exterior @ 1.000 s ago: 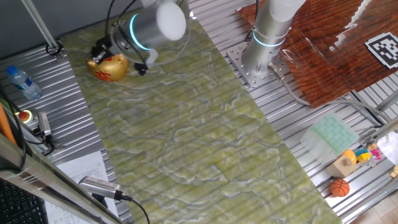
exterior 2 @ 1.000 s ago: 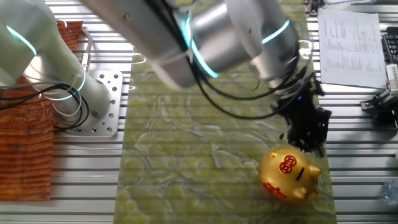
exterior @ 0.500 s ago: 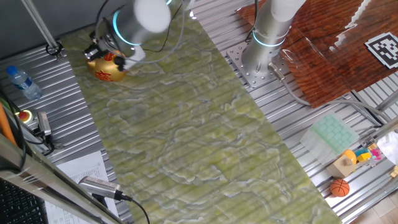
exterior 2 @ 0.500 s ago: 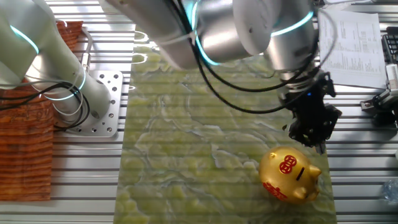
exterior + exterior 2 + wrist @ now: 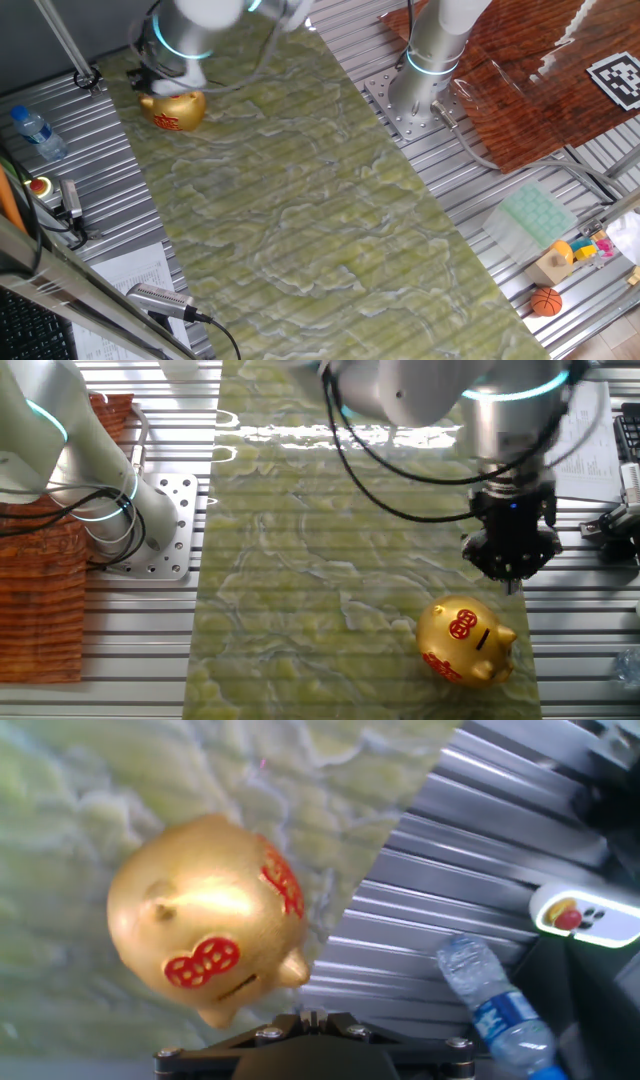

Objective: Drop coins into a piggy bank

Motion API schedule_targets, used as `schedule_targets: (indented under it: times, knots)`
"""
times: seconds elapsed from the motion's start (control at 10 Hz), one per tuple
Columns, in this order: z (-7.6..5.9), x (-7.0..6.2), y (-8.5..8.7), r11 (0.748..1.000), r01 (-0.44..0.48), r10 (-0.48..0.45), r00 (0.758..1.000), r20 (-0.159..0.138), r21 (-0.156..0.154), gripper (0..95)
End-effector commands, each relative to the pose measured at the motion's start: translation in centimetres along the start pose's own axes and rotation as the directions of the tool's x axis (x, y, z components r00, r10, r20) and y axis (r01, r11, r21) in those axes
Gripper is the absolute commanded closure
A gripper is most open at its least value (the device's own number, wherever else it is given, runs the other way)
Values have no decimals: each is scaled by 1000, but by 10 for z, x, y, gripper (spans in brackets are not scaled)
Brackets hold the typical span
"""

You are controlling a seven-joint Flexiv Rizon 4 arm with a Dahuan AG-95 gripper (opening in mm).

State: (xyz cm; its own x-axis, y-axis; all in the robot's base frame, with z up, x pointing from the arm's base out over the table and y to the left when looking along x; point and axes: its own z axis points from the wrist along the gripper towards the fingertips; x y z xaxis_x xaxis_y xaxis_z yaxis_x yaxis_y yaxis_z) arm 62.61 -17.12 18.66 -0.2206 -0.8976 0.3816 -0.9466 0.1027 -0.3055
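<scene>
On the green mat: shiny gold pig-shaped piggy bank [image 5: 465, 641], upright.
My black two-finger gripper [image 5: 511, 565]: above it; it is closed.

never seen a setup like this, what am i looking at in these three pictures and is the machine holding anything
It is one robot arm bolted beside a green mat. Two pictures come from fixed cameras on different sides of the table; the third comes from a camera on the arm's hand, looking down. A gold piggy bank stands at the mat's edge. The pincer hangs just above and beside it. It holds nothing. A water bottle lies on the metal table nearby.
</scene>
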Motion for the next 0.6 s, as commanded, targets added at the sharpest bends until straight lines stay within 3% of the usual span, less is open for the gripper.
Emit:
schedule_targets:
  times: [0.1,0.2,0.3,0.5,0.6]
  knots:
    - [-10,-6,4,714,-642,678,733,48,-278,950]
    - [-11,-6,5,598,-727,776,630,20,-336,950]
    - [-11,-6,5,508,-778,837,547,-2,-369,950]
    - [-14,-6,6,312,-838,925,375,-57,-447,950]
    - [-19,-7,9,201,-852,956,279,-95,-484,950]
